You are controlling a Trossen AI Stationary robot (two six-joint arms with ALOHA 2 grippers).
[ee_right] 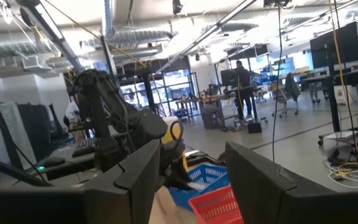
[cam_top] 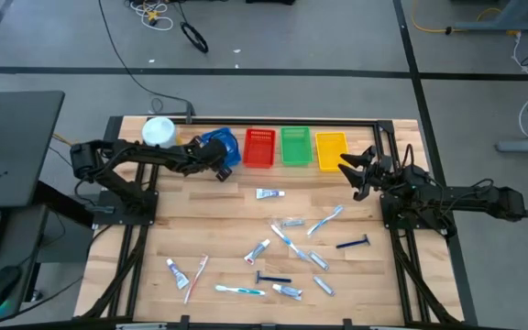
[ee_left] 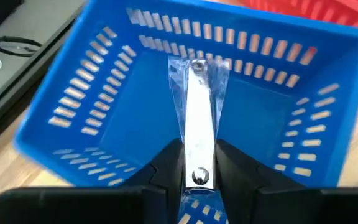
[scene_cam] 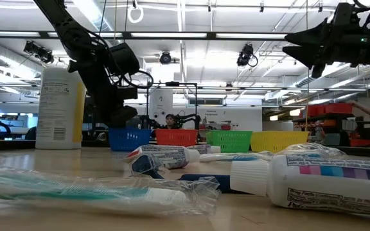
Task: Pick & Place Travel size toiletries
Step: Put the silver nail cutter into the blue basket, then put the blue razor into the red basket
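Blue basket (ee_left: 73, 118) directly under left gripper (ee_left: 199, 163); we note its fingers pinched on a wrapped silver item (ee_left: 197, 118). Right gripper (cam_top: 354, 174) partly open, empty, near yellow basket (cam_top: 331, 149).

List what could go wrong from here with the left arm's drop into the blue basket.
1. The left gripper holds a wrapped silver item over the blue basket; its loose plastic wrap may cling to a finger on release.
2. The white canister stands close beside the left arm, so a wide swing back might knock it.
3. The right gripper, open, hangs by the yellow basket; both arms heading for the toiletries could crowd.
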